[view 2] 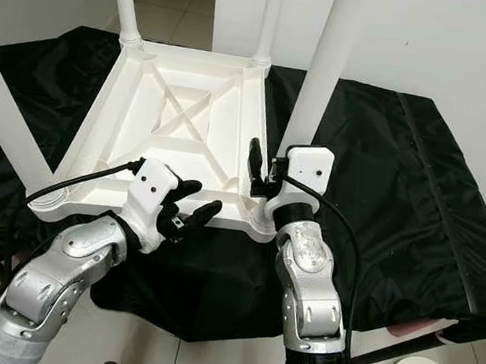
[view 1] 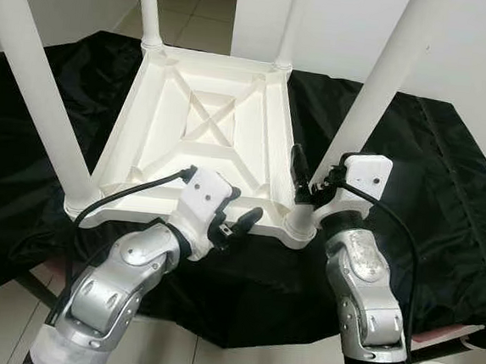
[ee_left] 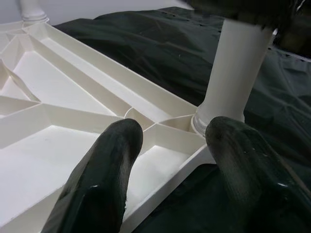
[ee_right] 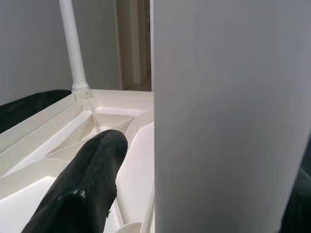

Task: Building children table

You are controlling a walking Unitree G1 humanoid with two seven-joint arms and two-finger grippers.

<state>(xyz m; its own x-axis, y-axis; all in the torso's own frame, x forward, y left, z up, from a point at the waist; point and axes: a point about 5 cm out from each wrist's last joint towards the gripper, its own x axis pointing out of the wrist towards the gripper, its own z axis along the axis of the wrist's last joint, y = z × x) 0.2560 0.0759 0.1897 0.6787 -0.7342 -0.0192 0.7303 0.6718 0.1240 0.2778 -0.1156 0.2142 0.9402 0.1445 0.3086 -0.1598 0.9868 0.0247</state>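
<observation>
Both grippers work at the near edge of the upturned white table [view 1: 206,119] on a black-covered surface [view 1: 448,174]: left gripper [view 1: 237,224] jaws open and empty, right gripper [view 1: 304,181] jaws around the near-right leg [view 1: 378,92], which looks light, stiff, smooth, best held low.

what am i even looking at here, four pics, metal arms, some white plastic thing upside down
It is a humanoid robot with two silver arms, each ending in a gripper with two black fingers. The two wide pictures come from cameras on its head, looking down. The other two come from cameras on its wrists, looking along the fingers.

A white children's table lies upside down on a black cloth, its legs pointing up. The right gripper is open around the near right leg close to its base. The left gripper is open at the table's near edge, holding nothing.
</observation>
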